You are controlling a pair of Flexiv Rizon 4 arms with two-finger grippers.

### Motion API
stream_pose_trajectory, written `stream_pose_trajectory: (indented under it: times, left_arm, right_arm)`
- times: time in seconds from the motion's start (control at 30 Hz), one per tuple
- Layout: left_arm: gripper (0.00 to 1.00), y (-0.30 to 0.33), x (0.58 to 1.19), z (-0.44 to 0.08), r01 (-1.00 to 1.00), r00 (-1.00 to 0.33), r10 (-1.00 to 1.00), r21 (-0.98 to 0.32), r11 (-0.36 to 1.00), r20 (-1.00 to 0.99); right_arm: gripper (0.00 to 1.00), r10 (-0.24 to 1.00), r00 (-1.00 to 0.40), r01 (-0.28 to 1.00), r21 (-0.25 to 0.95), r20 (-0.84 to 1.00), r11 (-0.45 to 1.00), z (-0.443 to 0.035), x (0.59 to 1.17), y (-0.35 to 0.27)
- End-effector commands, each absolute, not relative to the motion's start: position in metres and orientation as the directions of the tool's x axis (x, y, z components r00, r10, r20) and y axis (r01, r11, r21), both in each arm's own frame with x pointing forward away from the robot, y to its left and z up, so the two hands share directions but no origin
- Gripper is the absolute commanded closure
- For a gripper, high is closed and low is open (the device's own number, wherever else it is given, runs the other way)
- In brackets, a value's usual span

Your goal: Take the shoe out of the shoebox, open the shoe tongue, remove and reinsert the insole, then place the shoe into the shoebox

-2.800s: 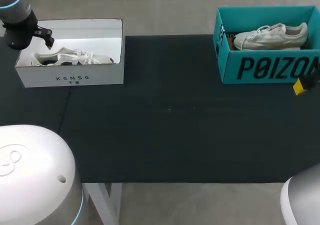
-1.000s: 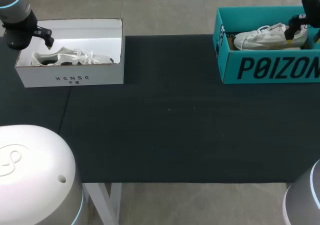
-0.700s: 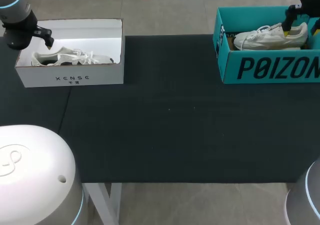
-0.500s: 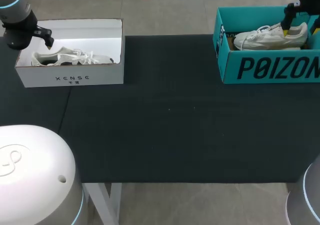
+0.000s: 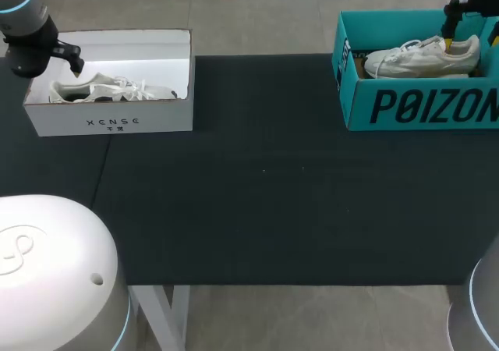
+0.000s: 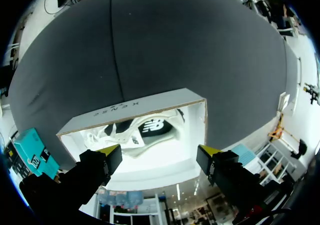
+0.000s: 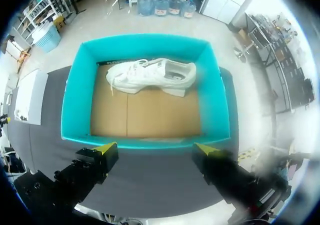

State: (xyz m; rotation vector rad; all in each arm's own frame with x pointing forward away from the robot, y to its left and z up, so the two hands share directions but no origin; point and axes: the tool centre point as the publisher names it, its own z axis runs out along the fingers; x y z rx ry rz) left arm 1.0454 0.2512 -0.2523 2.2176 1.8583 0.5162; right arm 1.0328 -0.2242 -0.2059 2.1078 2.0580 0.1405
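The right tool (image 7: pixel 156 148) hangs above the teal shoebox (image 7: pixel 80 85) with its two yellow-tipped fingers set wide apart and nothing between them. From the right wrist view, the near wall of the box runs just ahead of the fingertips, at the tool's 12 o'clock. Inside the box a white shoe (image 7: pixel 152 75) rests on its sole on the brown cardboard floor, close to the far wall and well ahead of the tool. The rest of the floor is bare cardboard. In the head view this box sits at about 2 o'clock on the dark surface (image 5: pixel 265 195), and the shoe's toe points to 9 o'clock and its heel to 3 o'clock. There the right arm comes in at the far right corner, with the tool over the heel end of the shoe; whether it touches the shoe cannot be told. The left tool (image 6: pixel 159 152) is likewise spread open and holds nothing. It hovers over a white shoebox (image 6: pixel 130 107), whose open top lies at its 12 o'clock. A second shoe (image 6: pixel 145 130), white with dark patches, lies in that box. In the head view the white box stands at about 10 o'clock on the surface, well apart from the teal one, with the left arm (image 5: pixel 27 31) above its 9 o'clock end.
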Motion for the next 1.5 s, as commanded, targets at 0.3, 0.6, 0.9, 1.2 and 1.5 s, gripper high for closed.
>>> stream_pose_trajectory:
  times: [0.3, 0.6, 0.9, 1.2, 1.5]
  left_arm:
    - [0.0, 0.251, 1.046, -0.252, 0.909, 0.148, 0.98, 0.372, -0.189, 0.136]
    - [0.0, 0.251, 1.046, -0.252, 0.909, 0.148, 0.98, 0.372, -0.189, 0.136]
    - [0.0, 0.251, 1.046, -0.252, 0.909, 0.148, 0.98, 0.372, -0.189, 0.136]
    - [0.0, 0.251, 1.046, -0.252, 0.909, 0.148, 0.98, 0.372, -0.189, 0.136]
    - [0.0, 0.251, 1.046, -0.252, 0.909, 0.148, 0.98, 0.372, -0.189, 0.136]
  right_arm:
    - [0.0, 0.992, 0.117, 0.976, 0.191, -0.037, -0.108, -0.259, 1.113, -0.263]
    - [0.0, 0.99, 0.105, 0.975, 0.206, -0.092, -0.085, -0.279, 1.148, -0.278]
    - [0.0, 0.986, 0.129, 0.975, 0.197, -0.106, -0.106, -0.287, 1.178, -0.299]
    - [0.0, 0.985, 0.14, 0.974, 0.193, -0.106, -0.117, -0.29, 1.198, -0.316]
    - [0.0, 0.981, 0.164, 0.975, 0.17, -0.103, -0.145, -0.305, 1.211, -0.328]
